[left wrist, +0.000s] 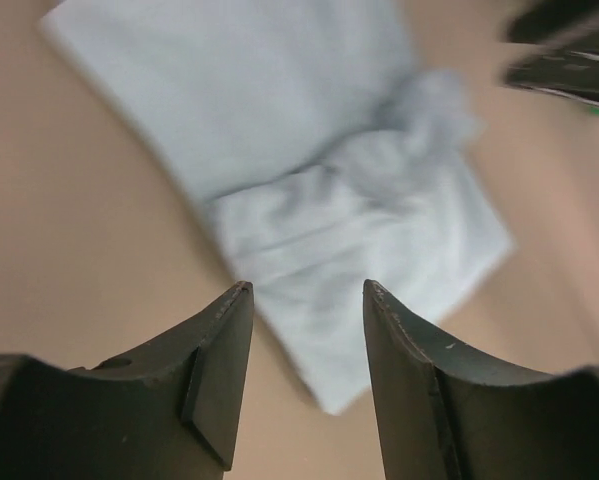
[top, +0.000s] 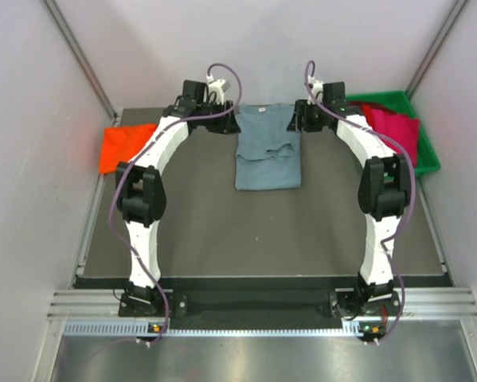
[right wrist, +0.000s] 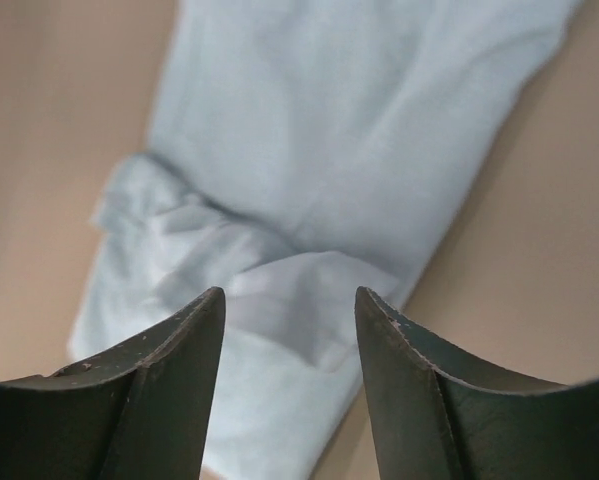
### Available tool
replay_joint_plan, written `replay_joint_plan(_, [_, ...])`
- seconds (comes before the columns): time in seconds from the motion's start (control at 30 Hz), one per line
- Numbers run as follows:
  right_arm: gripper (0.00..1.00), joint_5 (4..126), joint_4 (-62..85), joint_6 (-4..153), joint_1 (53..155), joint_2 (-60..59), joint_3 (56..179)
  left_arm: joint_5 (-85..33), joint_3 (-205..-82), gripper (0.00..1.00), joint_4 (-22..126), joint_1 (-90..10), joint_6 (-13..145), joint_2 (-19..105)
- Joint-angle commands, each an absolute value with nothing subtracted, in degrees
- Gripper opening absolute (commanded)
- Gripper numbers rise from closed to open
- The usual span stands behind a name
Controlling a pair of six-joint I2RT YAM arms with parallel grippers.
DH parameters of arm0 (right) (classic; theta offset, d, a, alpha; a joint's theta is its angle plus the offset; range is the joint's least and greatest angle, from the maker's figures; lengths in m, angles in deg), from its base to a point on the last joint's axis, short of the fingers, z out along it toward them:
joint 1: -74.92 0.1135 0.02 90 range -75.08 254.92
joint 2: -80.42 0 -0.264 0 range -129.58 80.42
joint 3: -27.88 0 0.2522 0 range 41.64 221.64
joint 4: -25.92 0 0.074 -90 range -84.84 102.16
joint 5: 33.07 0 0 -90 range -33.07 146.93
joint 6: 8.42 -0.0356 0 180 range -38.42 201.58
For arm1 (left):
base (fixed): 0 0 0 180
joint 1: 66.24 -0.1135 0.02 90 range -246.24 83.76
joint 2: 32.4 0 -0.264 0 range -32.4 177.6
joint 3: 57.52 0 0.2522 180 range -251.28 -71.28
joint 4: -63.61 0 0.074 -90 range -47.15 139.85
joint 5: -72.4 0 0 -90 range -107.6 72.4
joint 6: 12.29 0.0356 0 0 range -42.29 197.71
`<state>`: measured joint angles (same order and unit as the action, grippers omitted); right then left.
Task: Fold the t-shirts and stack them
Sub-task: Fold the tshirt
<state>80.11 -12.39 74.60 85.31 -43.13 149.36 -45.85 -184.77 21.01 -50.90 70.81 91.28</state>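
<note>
A slate blue-grey t-shirt point(top: 267, 151) lies partly folded at the far middle of the table, sleeves tucked over its body. It also shows in the left wrist view point(left wrist: 319, 170) and in the right wrist view point(right wrist: 329, 170). My left gripper point(top: 228, 121) is open and empty over the shirt's far left corner. My right gripper point(top: 300, 119) is open and empty over its far right corner. An orange-red t-shirt point(top: 125, 146) lies folded at the table's left edge. A crimson t-shirt point(top: 396, 127) lies in the green bin.
The green plastic bin point(top: 424, 155) stands at the far right of the table. Grey walls close in on the left, back and right. The right arm's tip point(left wrist: 569, 60) shows at the top right of the left wrist view.
</note>
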Motion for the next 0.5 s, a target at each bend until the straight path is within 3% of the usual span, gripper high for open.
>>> replay_joint_plan(0.0, [0.55, 85.05, -14.11, 75.95, 87.40, -38.23, 149.22, -56.44, -185.71, 0.54, 14.45, -49.45, 74.88, 90.21])
replay_joint_plan(0.17, [0.52, 91.81, -14.82, 73.15, 89.16, -38.58, 144.65, -59.97, -180.36, 0.60, 12.93, -48.84, 73.75, 91.79])
replay_joint_plan(0.2, [0.52, 92.43, -14.91, 73.06, 89.33, -38.93, 144.30, -60.05, -178.96, 0.72, 12.85, -48.75, 73.75, 92.66])
replay_joint_plan(0.23, [0.52, 92.96, -14.91, 73.06, 89.86, -39.20, 143.95, -59.88, -178.42, 0.99, 12.58, -48.57, 73.84, 93.11])
replay_joint_plan(0.47, [0.51, 95.25, -14.03, 71.65, 90.74, -41.31, 143.95, -58.82, -176.57, 0.99, 13.37, -47.52, 72.53, 97.24])
